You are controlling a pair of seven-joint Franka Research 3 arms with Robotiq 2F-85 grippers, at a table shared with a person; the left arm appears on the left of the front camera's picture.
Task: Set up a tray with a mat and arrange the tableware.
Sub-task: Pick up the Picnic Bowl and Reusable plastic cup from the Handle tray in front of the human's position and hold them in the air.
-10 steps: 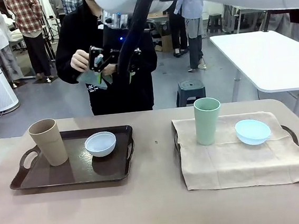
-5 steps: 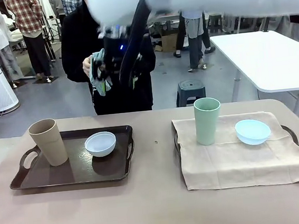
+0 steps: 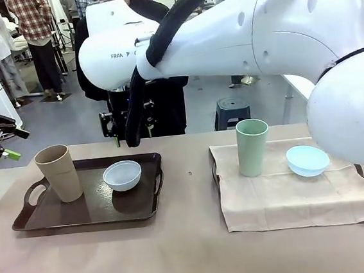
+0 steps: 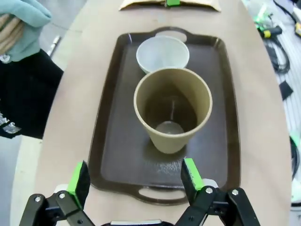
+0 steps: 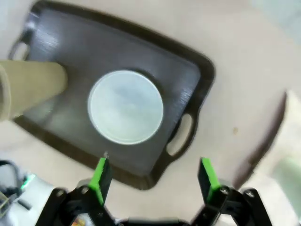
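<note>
Hovering spread above white bowl (image 5: 125,107) on the brown tray (image 3: 86,213), frame lower left, right gripper (image 5: 154,172) may clip the tan cup (image 4: 172,109) beside it; left gripper (image 4: 135,175), also spread, crowds nearby.

bright, even overhead light. in the front view the dark tray (image 3: 86,213) carries a glossy reflection at 6 o'clock of the white bowl (image 3: 122,175), and shadows are faint. the left wrist view is sharp, with the table (image 4: 261,94) edges bowing at 3 and 9 o'clock. the right wrist view is blurred throughout.
</note>
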